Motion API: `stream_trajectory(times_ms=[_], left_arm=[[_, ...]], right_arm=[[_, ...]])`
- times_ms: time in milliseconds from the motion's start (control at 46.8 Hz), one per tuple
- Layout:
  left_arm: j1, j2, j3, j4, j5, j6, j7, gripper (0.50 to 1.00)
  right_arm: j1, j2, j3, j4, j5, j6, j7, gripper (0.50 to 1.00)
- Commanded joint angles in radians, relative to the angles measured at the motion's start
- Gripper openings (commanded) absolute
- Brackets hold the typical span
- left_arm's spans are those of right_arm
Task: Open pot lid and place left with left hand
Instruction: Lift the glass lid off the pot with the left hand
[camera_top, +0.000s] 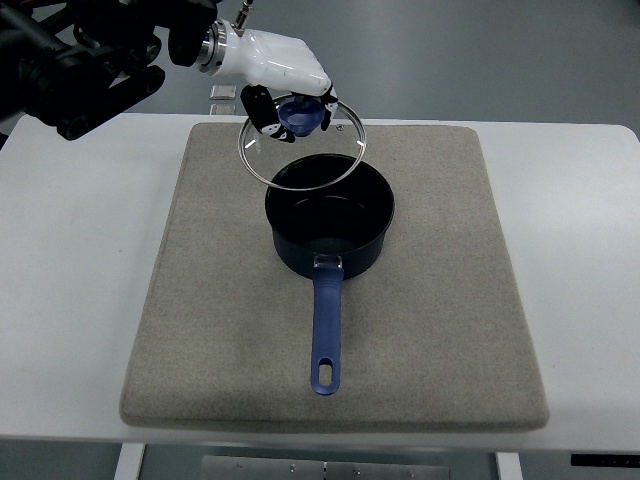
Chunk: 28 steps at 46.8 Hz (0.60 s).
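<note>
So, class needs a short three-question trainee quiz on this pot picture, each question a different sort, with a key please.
1. True or false: the glass lid rests sealed on the pot.
2. What grips the lid's blue knob? A) left hand B) a person C) nothing
3. Fill in: the pot handle points toward the mat's ___ edge, in the picture.

Key: 1 false, it is lifted and tilted; 2 A; 3 bottom.

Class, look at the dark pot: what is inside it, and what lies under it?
The pot looks empty, its lid lifted off by the left hand. It stands on a grey mat; the mat directly beneath is hidden.
</note>
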<state>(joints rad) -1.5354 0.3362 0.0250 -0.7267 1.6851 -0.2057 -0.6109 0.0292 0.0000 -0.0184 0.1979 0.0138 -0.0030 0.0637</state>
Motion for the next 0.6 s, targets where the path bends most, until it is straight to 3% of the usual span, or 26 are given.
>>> stream_trajectory(times_ms=[0, 321, 577], left_arm=[[0.003, 0.009, 0.007, 0.032, -0.041, 0.0, 0.0, 0.5], [0.005, 0.109, 0.015, 0.055, -0.048, 0.031, 0.0, 0.5], [0.024, 0.196, 0.038, 0.009, -0.038, 0.028, 0.0, 0.5]], right_arm=[[0.0, 0.0, 0.0, 0.0, 0.0, 0.0, -0.001, 0.917], [0.0, 0.0, 0.0, 0.0, 0.0, 0.0, -0.001, 0.917], [0.0, 0.0, 0.0, 0.0, 0.0, 0.0, 0.001, 0.917]])
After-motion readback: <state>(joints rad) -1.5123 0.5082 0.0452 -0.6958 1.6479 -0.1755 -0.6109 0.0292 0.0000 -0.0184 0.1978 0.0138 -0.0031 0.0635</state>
